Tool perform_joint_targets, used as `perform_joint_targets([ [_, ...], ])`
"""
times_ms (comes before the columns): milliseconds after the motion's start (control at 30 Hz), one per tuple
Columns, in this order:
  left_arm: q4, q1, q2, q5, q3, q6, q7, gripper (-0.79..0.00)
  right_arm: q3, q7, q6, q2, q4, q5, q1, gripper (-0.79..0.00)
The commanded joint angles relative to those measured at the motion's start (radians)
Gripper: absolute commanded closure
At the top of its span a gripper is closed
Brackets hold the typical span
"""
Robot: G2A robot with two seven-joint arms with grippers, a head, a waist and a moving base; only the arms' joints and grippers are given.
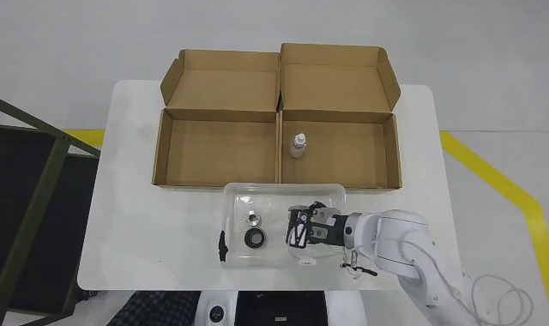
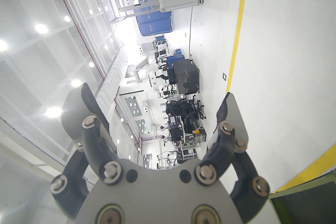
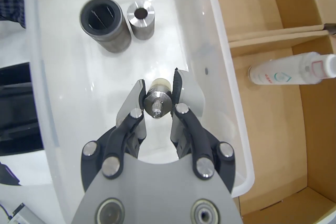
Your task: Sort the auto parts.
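My right gripper [image 3: 158, 77] is clamped on a small threaded metal fitting [image 3: 157, 102] inside the clear bin [image 3: 223, 57] nearest me. Whether it rests on the bin's floor or hangs clear, I cannot tell. My left gripper [image 2: 157, 90] points out at the room, jaws wide apart, holding nothing. Farther along the bin, a dark sleeve [image 3: 105, 25] and a smaller steel bushing [image 3: 141, 20] stand side by side, unsorted. Beyond, the right cardboard box [image 1: 343, 159] holds one white bottle [image 3: 286, 72], and the left cardboard box [image 1: 214, 152] sits against it. I judge the sorting barely begun, with three parts still to place.
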Motion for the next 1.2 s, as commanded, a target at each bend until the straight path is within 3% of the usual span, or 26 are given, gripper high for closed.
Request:
perform_joint_targets([
  [0,0.000,0.000,0.000,0.000,0.000,0.000,0.000,-0.785,0.022,-0.045,-0.016,0.005,-0.031,0.002,-0.022,0.000],
  [333,0.000,0.000,0.000,0.000,0.000,0.000,0.000,-0.785,0.150,-0.349,0.003,0.019,-0.088,0.043,-0.111,0.000],
  [767,0.000,0.000,0.000,0.000,0.000,0.000,0.000,-0.785,0.270,-0.731,0.015,0.013,-0.060,0.279,-0.112,0.000],
  [1167,0.000,0.000,0.000,0.000,0.000,0.000,0.000,-0.785,0.337,-0.858,0.030,0.009,-0.075,0.370,-0.156,0.000],
])
